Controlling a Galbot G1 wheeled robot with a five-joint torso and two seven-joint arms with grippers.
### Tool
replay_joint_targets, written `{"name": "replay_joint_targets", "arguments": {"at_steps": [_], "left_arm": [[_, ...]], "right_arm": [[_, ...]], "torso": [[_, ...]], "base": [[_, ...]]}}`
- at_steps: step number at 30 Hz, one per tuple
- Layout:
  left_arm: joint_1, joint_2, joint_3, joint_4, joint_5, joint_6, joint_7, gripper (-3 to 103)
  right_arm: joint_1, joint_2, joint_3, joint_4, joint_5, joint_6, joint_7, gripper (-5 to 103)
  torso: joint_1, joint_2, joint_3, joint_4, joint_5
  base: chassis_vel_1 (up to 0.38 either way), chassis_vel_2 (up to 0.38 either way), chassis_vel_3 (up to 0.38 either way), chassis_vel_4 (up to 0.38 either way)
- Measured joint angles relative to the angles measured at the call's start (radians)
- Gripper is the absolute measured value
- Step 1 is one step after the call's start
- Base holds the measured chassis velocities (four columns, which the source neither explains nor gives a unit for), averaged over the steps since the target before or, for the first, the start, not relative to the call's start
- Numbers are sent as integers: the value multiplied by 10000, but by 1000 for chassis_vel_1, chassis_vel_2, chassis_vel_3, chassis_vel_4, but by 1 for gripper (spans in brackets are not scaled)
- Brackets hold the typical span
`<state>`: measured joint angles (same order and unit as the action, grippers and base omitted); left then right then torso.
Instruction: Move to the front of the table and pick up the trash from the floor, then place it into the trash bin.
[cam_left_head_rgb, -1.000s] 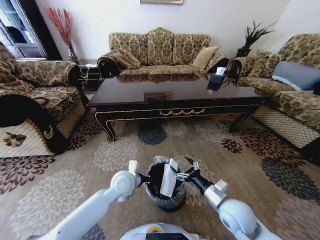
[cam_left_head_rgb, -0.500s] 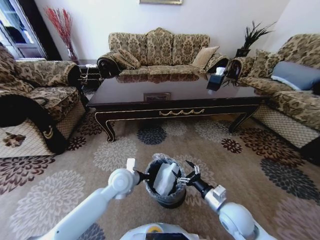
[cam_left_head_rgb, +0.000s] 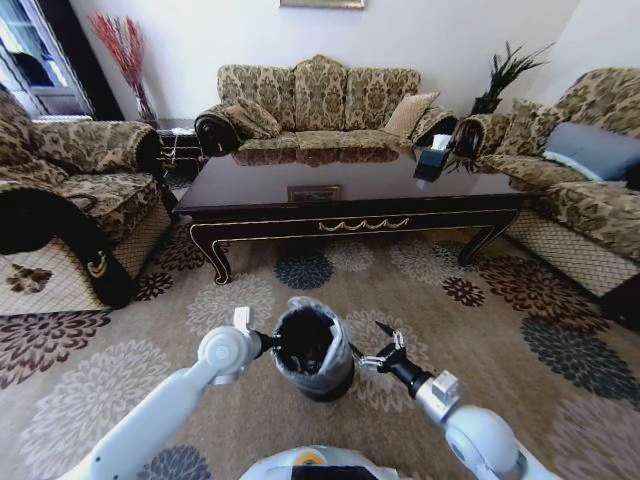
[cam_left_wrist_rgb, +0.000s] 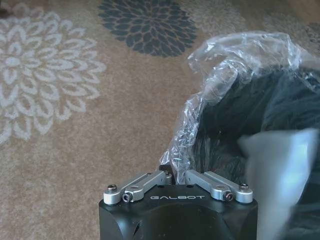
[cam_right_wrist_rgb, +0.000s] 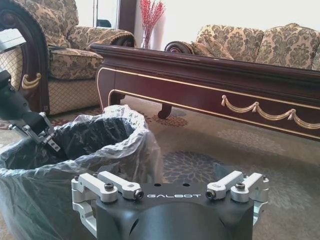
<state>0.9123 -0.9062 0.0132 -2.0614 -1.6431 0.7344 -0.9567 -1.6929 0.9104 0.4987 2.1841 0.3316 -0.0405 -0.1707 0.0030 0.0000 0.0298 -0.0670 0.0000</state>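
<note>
The black trash bin with its clear liner stands tilted on the carpet just in front of me. My left gripper is shut on the bin's near-left rim; the right wrist view shows this gripper clamped over the liner edge. A pale, blurred piece of trash lies inside the bin. My right gripper hangs open and empty just right of the bin, apart from it. The dark brown table with gold trim stands beyond.
A patterned sofa sits behind the table, an armchair at the left and another sofa at the right. A dark tissue box rests on the table. Flowered carpet lies open between table and bin.
The white piece standing in the bin's mouth dropped inside. My right gripper stayed nearly still, empty. The bin tipped and shifted slightly left with my left gripper.
</note>
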Motion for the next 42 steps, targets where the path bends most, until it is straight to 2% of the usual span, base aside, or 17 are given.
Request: {"name": "replay_joint_targets", "arguments": {"at_steps": [9, 13, 16, 19, 25, 29, 42], "left_arm": [[158, 257, -367, 224, 31, 1, 177, 0], [233, 545, -741, 441, 6, 4, 282, 0], [212, 614, -910, 558, -10, 6, 324, 0], [210, 755, -1104, 676, -12, 6, 363, 0], [268, 837, -1149, 696, -12, 11, 382, 0], [355, 872, -1201, 687, -6, 11, 381, 0], [521, 943, -1276, 398, -89, 11, 218, 0]], "right_arm": [[124, 27, 128, -308, 342, 161, 20, 100], [512, 5, 120, -1495, 823, 391, 53, 100], [722, 35, 76, -2337, 798, 655, -46, 100], [945, 83, -111, -3577, 414, 1120, -257, 100], [1215, 102, -603, -4917, -320, 1421, -507, 100], [1754, 86, -1097, -6228, -1195, 1889, -1078, 100], [3559, 6, -2441, -8804, -1819, 2488, -1648, 100]], "torso": [[0, 0, 0, -1, -1], [0, 0, 0, 1, 0], [0, 0, 0, 0, 1], [0, 1, 0, 0, 1], [0, 0, 0, -1, 0], [0, 0, 0, -1, 0], [0, 0, 0, 0, -1]], "base": [[0, 0, 0, 0], [0, 0, 0, 0], [0, 0, 0, 0], [0, 0, 0, 0], [0, 0, 0, 0], [0, 0, 0, 0], [0, 0, 0, 0]]}}
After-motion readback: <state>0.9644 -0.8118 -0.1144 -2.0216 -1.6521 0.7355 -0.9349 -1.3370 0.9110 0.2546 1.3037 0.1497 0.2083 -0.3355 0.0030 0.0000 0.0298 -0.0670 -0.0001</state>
